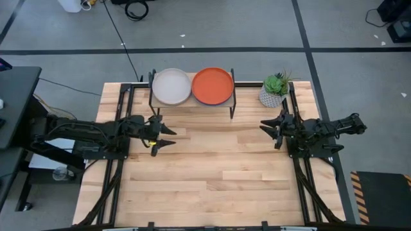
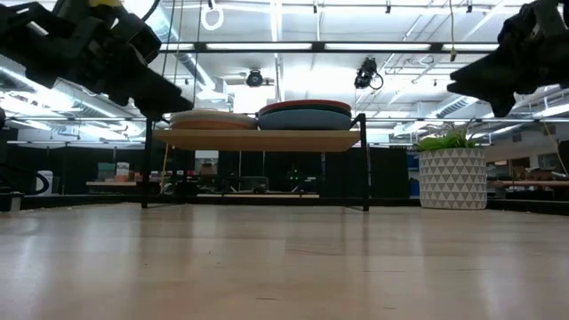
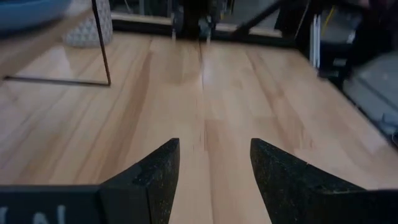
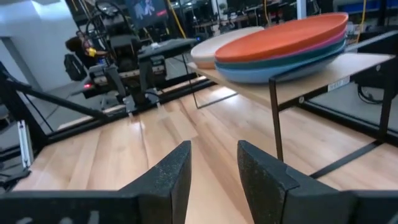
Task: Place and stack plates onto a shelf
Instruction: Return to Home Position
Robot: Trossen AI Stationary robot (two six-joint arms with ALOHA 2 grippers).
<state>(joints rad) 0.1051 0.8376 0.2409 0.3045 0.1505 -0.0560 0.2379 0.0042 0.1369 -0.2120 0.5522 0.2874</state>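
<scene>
The left arm lies low along the left side of the pale wooden tabletop [image 1: 212,173]; its left gripper [image 1: 168,138] hovers just short of the shelf's left front leg, pointing towards the middle of the table; its fingers [image 3: 155,171] stand apart with nothing between them, which suits an arm that has no plate to carry.

The small raised shelf with a light wood top and thin black legs [image 1: 192,104] stands at the table's far edge, and it holds all the plates in view, in two stacks side by side; the left stack is topped by a round pale grey plate [image 1: 171,86], with tan rims showing under it in the low view; the right stack is topped by a round orange plate [image 1: 212,86], with teal and pale blue rims layered below it in the right wrist view; the two stacks sit just beside each other and fill the top, so no plate overhangs far.

Right of the shelf, a white patterned pot [image 1: 272,97] holds a green leafy plant.

The right gripper [image 1: 270,131] hangs near the pot, facing inward, fingers parted and empty; no plate lies on the tabletop, so the stacking looks done.
</scene>
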